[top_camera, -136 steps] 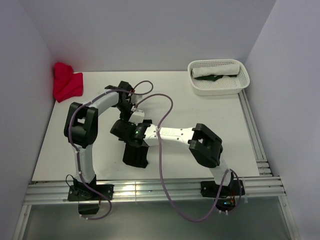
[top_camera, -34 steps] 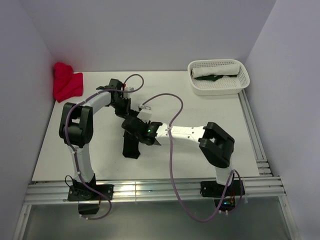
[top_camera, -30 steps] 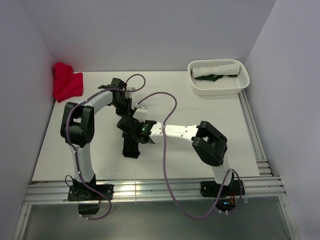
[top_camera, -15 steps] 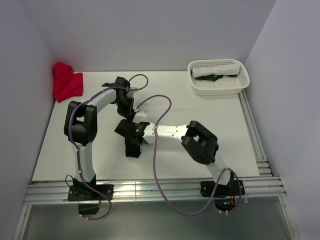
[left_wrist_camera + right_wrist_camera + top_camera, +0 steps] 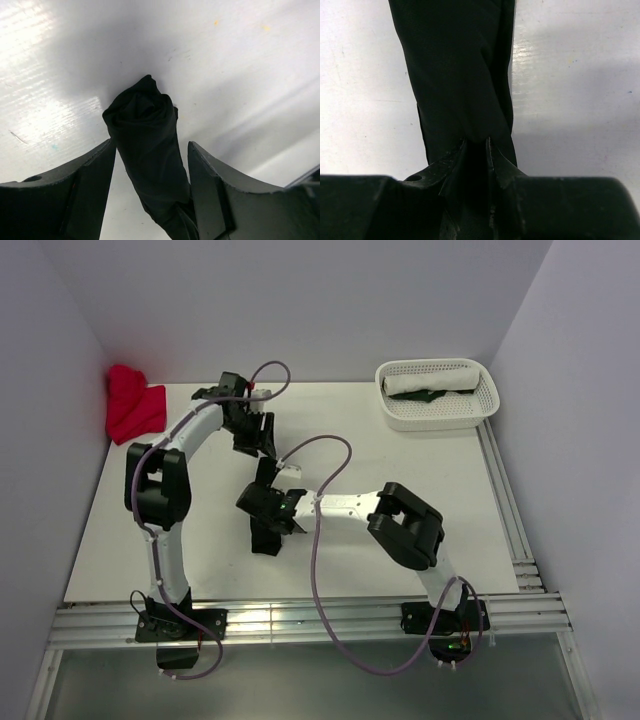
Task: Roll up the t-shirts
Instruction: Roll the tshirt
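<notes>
The black t-shirt (image 5: 265, 538) lies on the table as a tight, narrow roll. My right gripper (image 5: 267, 521) sits at its middle. In the right wrist view that gripper (image 5: 476, 145) is shut, pinching a fold of the black t-shirt (image 5: 455, 75), which stretches away from the fingers. My left gripper (image 5: 257, 435) hangs farther back, off the roll. The left wrist view shows this gripper (image 5: 152, 152) open, with the black t-shirt (image 5: 145, 130) framed between the spread fingers (image 5: 95, 175) and not touched. A crumpled red t-shirt (image 5: 133, 405) rests at the back left.
A white perforated basket (image 5: 480, 405) stands at the back right, holding a rolled white t-shirt (image 5: 432, 379) and a dark green one (image 5: 425, 397). Walls close the table at the left, back and right. Metal rails (image 5: 300, 625) run along the near edge by the arm bases.
My left gripper opened, let go of the roll and drew back toward the rear. My right gripper came down onto the roll's middle and closed on the fabric.
</notes>
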Action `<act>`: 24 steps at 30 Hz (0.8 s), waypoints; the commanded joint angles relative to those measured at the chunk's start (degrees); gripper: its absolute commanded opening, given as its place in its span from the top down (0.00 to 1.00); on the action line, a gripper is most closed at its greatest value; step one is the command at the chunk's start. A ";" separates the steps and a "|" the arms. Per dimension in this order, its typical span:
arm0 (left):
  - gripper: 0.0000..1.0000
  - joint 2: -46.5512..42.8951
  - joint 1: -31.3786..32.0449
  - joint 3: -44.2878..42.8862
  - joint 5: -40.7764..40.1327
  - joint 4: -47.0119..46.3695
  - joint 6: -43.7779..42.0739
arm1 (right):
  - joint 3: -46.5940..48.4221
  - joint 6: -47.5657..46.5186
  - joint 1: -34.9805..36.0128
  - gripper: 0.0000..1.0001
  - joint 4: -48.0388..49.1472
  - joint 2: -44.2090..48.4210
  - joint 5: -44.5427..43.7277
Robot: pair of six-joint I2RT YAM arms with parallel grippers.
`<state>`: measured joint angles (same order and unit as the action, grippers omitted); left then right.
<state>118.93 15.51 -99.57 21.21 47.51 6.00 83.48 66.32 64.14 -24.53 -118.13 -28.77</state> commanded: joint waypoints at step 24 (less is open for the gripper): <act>0.53 3.84 -8.30 18.09 22.20 -8.74 1.12 | -13.96 2.76 -1.12 0.75 9.32 5.62 8.82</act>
<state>120.57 6.94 -82.56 41.80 40.93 6.26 72.18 69.17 62.74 -11.68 -112.92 -23.11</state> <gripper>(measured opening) 0.494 0.247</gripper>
